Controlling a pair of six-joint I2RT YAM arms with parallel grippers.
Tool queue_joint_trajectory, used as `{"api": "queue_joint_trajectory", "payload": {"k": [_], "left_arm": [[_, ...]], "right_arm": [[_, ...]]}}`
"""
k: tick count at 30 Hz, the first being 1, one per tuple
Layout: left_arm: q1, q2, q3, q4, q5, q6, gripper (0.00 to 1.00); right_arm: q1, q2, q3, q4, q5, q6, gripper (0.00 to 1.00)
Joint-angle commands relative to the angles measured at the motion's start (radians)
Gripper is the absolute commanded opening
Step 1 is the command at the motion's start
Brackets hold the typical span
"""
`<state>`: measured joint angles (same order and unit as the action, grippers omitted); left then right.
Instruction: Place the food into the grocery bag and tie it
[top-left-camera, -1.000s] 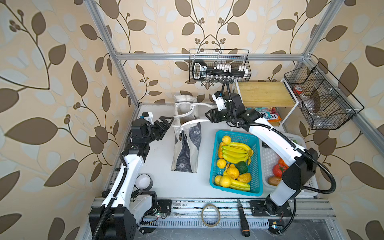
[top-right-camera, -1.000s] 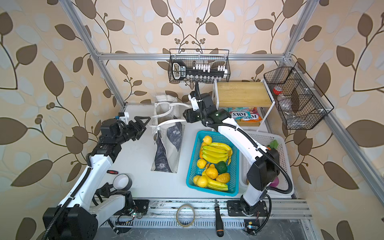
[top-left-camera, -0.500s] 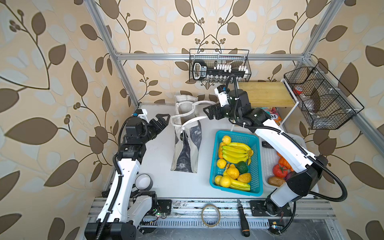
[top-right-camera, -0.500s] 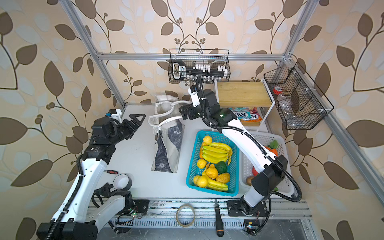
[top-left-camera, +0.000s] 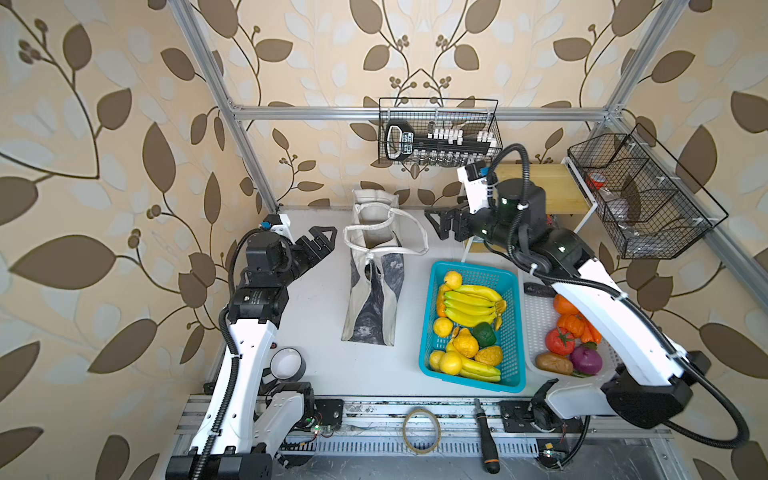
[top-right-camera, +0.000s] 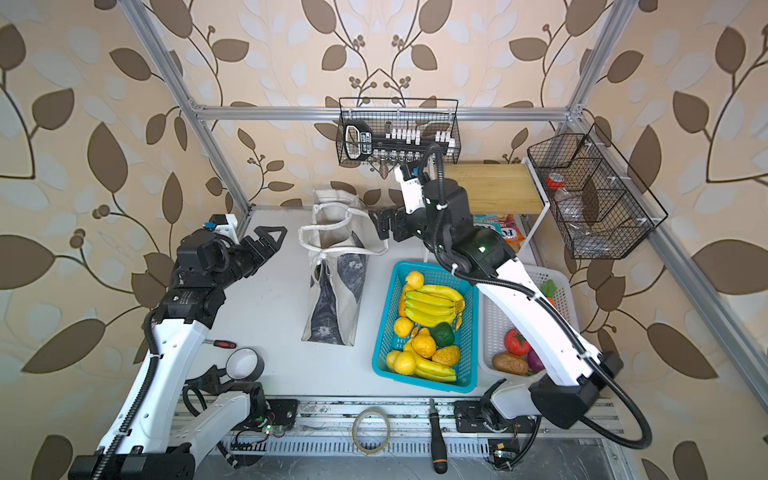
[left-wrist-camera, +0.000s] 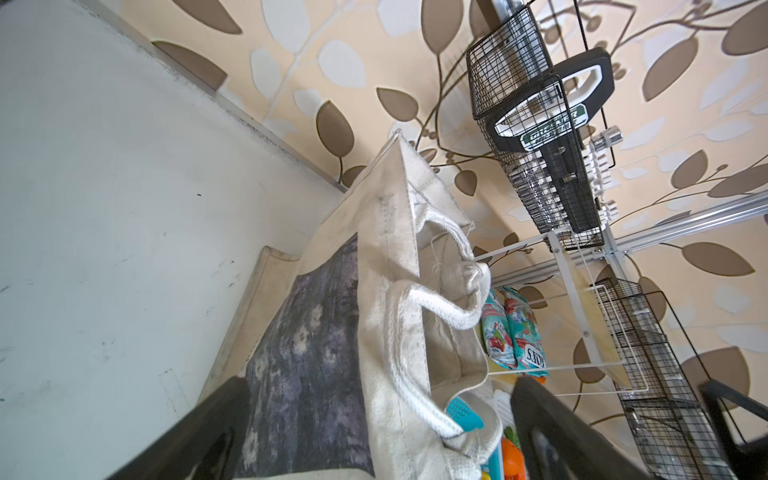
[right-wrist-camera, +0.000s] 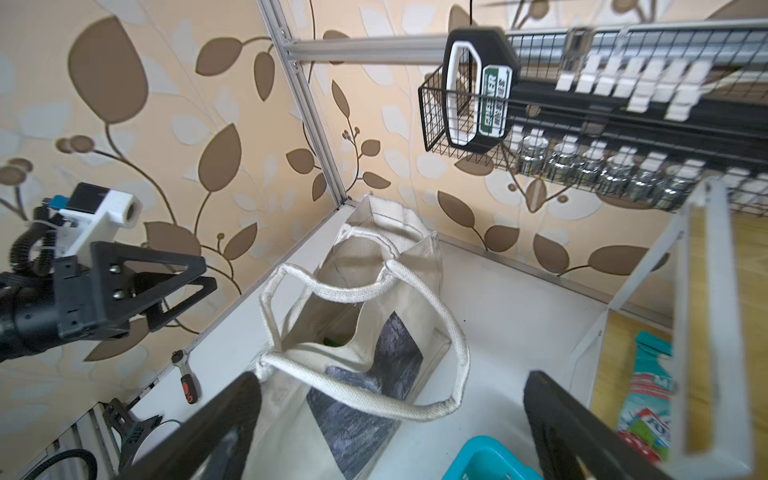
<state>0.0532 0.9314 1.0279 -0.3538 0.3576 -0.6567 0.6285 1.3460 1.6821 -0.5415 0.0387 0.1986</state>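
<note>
Off-white woven canvas with a mottled dark-grey panel, the grocery bag (top-left-camera: 372, 291) stands tall and boxy mid-table. Its ribbed white straps (top-left-camera: 409, 245) droop in loops over the open mouth, and a scrap of green (right-wrist-camera: 331, 341) shows inside. At its 9 o'clock the left gripper (top-left-camera: 330, 240) hangs with jaws spread, empty. At 2 o'clock the right gripper (top-left-camera: 434, 226) is likewise wide and empty. At 4 o'clock a perforated blue basket (top-left-camera: 473, 268) holds glossy bananas (top-left-camera: 469, 303).
</note>
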Motion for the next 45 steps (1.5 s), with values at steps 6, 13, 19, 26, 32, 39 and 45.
{"api": "queue_joint_trajectory", "payload": {"k": [6,13,19,26,32,39,45], "left_arm": [[0.004,-0.163,-0.142,0.004,-0.179,0.192,0.99],[-0.001,-0.208,-0.32,0.101,-0.451,0.142,0.99],[-0.007,-0.143,-0.378,0.153,-0.487,0.236,0.99],[-0.009,-0.171,-0.559,0.456,-0.483,0.412,0.99],[-0.021,-0.053,-0.6,0.617,-0.551,0.474,0.99],[-0.022,0.118,-0.643,0.815,-0.517,0.518,0.99],[-0.021,0.296,-0.679,1.054,-0.503,0.558,0.99]], "right_arm": [[-0.026,-0.398,-0.377,-0.053,0.148,-0.007,1.0],[-0.264,-0.629,-0.771,0.027,0.127,-0.004,1.0],[-0.462,-0.752,-1.023,0.195,0.05,-0.024,1.0],[-0.666,-0.768,-1.2,0.45,0.002,0.039,1.0],[-0.692,-0.6,-1.279,0.676,0.064,-0.033,1.0],[-0.689,-0.442,-1.472,1.069,0.126,-0.042,1.0],[-0.632,-0.312,-1.495,1.255,0.222,-0.104,1.0]]}}
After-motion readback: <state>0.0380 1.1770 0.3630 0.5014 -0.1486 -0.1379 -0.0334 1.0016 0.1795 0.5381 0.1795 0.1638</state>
